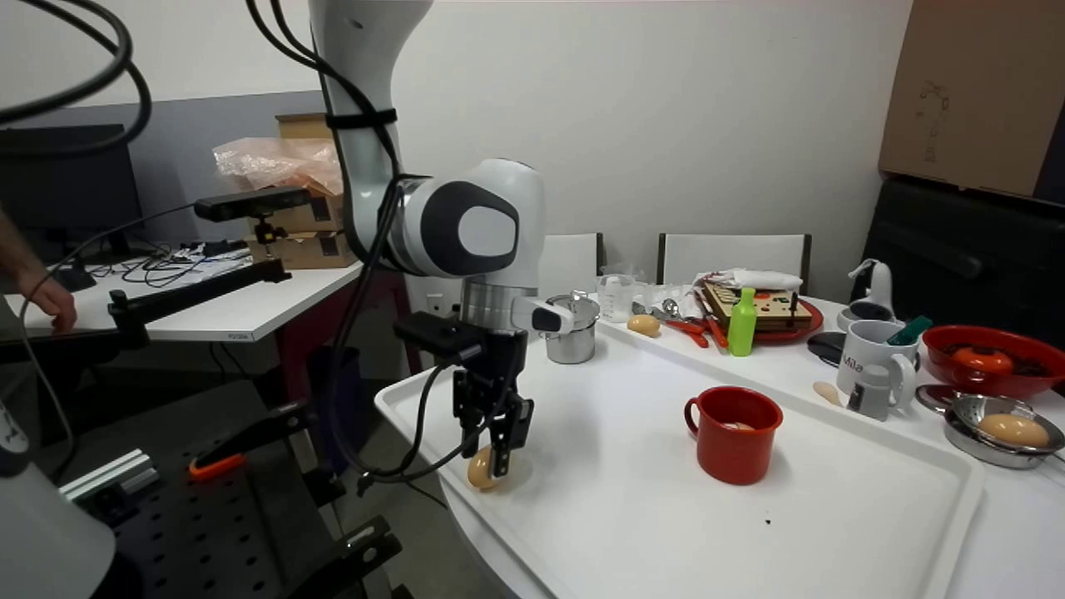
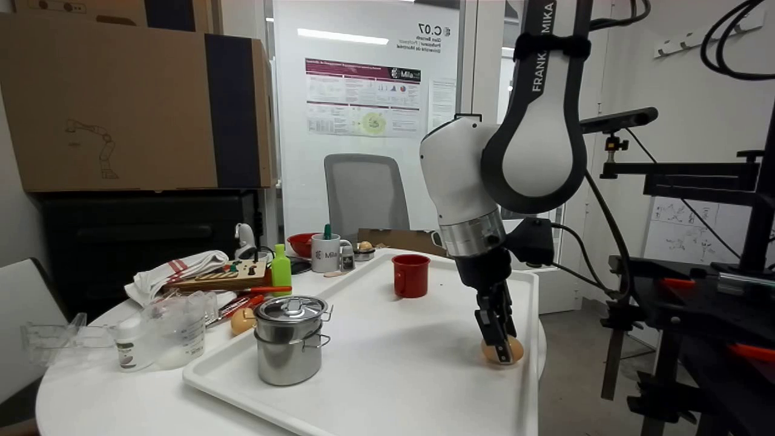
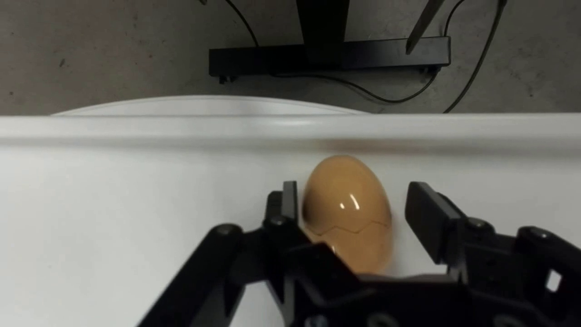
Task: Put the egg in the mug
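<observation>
Jaws apart, the gripper (image 3: 353, 200) straddles the egg (image 3: 347, 193), presumably to pinch it. The mug (image 1: 736, 449) stands upright, likely to receive it.

In an exterior view, the mug (image 1: 737, 453) is red and the tray (image 1: 632, 516) under it white. From this mug, at twelve o'clock I see a green bottle (image 1: 741, 329), at two a white cup (image 1: 875, 353) with dark letters, and at nine the tan-brown egg (image 1: 478, 472). In the wrist view, a thin dark zigzag line crosses it, and the gripper (image 3: 353, 196) is black.
</observation>
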Controlling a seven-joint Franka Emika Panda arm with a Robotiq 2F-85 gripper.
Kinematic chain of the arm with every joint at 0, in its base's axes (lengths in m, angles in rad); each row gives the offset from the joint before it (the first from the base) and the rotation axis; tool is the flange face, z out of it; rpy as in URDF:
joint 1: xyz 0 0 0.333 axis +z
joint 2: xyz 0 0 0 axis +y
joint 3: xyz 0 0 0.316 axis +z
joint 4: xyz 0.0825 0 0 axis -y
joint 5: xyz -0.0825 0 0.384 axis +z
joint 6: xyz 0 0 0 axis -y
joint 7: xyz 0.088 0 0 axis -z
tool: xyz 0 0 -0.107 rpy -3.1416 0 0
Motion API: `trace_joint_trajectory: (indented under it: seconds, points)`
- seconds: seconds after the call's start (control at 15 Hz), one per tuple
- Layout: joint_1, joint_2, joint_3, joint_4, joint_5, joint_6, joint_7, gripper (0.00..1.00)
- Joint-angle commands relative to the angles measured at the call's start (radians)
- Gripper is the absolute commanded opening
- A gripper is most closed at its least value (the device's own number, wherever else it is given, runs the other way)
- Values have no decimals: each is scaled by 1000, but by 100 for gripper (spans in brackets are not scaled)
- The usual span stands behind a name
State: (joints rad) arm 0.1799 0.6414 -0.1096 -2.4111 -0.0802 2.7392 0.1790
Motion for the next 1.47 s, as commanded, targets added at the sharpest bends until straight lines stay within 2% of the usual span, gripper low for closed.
trace_joint_trajectory:
  seconds: [0.0,0.07,0.13,0.4,0.8,1.13,1.4]
  points:
    - [7,-27,-4,-26,-3,4,20,35]
    - [8,-29,-5,-28,-4,4,19,26]
    - [8,-33,-6,-30,-5,4,20,23]
    - [19,-57,-17,-42,-15,4,26,23]
    - [70,-120,-73,-32,-65,-10,61,23]
    - [116,-165,-157,-5,-158,-24,133,23]
    - [140,-174,-241,59,-266,-45,197,23]
